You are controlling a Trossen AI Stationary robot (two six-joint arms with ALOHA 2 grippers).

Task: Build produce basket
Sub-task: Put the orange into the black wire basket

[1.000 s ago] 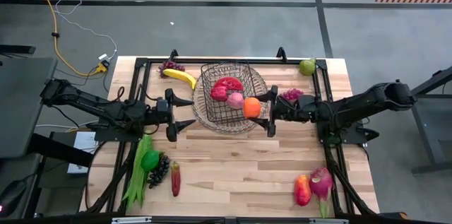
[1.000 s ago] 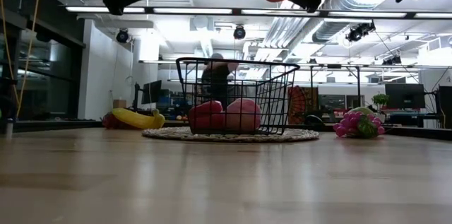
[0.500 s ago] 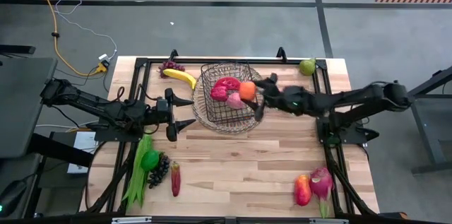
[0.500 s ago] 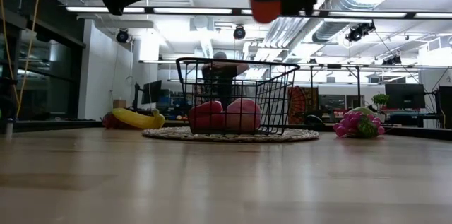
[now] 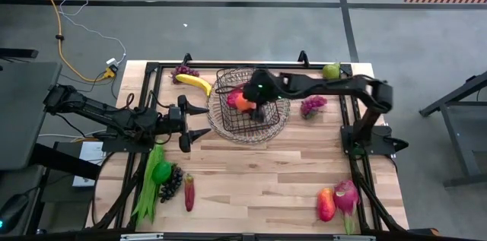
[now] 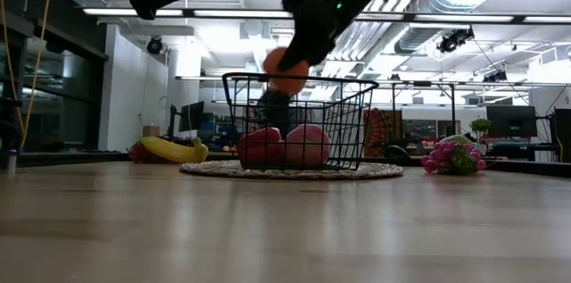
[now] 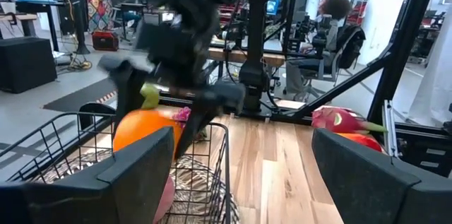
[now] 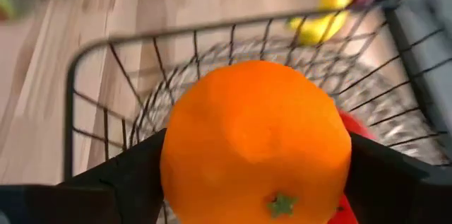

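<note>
Your right hand [image 5: 245,103] is over the open top of the wire basket [image 5: 225,81], its fingers clamped on the orange [image 8: 256,141]. In the low view the orange [image 6: 285,70] sits at about rim height, above the red and pink fruit [image 6: 285,145] already lying on the basket floor. The basket stands on the round woven tray [image 6: 375,170], towards the back of the desk [image 5: 259,180].

Your left hand [image 5: 199,122] waits just beside the tray with its fingers spread wide and nothing between them.

The likely next step is the release, and that is where trouble could start:
- Let go from this height and the orange may bounce off the fruit below, or roll against the mesh wall and tip out.
- The right-wrist view shows the orange roughly over the middle of the opening, but a drop taken too close to the edge could glance off the wire and land on the tray.
- Lowering further risks a finger catching the mesh and dragging the basket off the tray, since nothing is seen holding it down.

Still outside the basket are the banana [image 5: 194,83], the dark grapes [image 5: 183,71], the pear [image 5: 330,71], the pink grapes [image 5: 313,104], the green beans [image 5: 149,184] and the dragon fruit [image 5: 346,195].
</note>
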